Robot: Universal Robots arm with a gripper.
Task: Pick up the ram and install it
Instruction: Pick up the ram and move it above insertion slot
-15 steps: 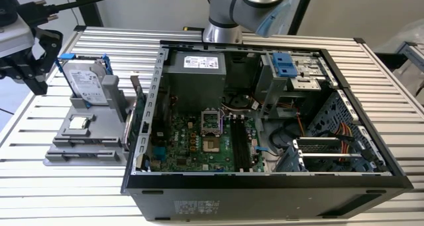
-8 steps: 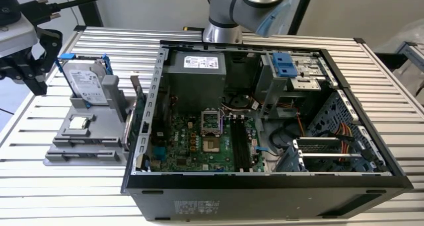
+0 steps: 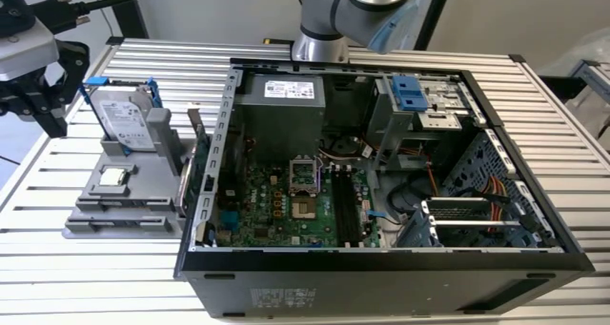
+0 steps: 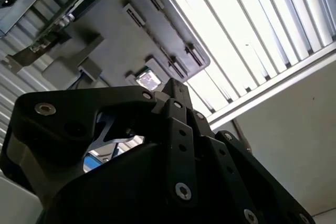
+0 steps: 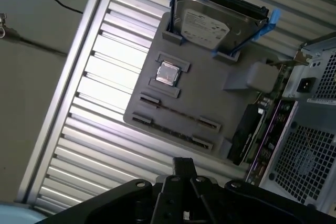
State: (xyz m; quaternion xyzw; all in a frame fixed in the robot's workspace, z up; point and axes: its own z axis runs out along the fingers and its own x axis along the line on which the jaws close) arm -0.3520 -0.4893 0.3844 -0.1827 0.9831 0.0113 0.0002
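At the exterior view's far left the hand (image 3: 48, 121) hangs over the edge of the slatted metal worktop (image 3: 96, 275). It is drawn narrow, its tips together with nothing between them, and it touches nothing. Just beside it, toward the exterior view's right, a grey holder (image 3: 91, 228) lies on the worktop. A hard drive (image 3: 124, 121) in a blue frame stands upright in the holder's far end, and a small square processor chip (image 3: 114, 175) sits in a recess in front of it. The ram (image 5: 178, 112) is still in the holder: in the first wrist view it shows as a thin dark strip, edge-on, in the slot row next to the chip and apart from the hand. Further right lies the open computer case (image 3: 381, 268), its green motherboard (image 3: 276, 207) exposed. The arm's base (image 3: 319, 46) stands behind the case.
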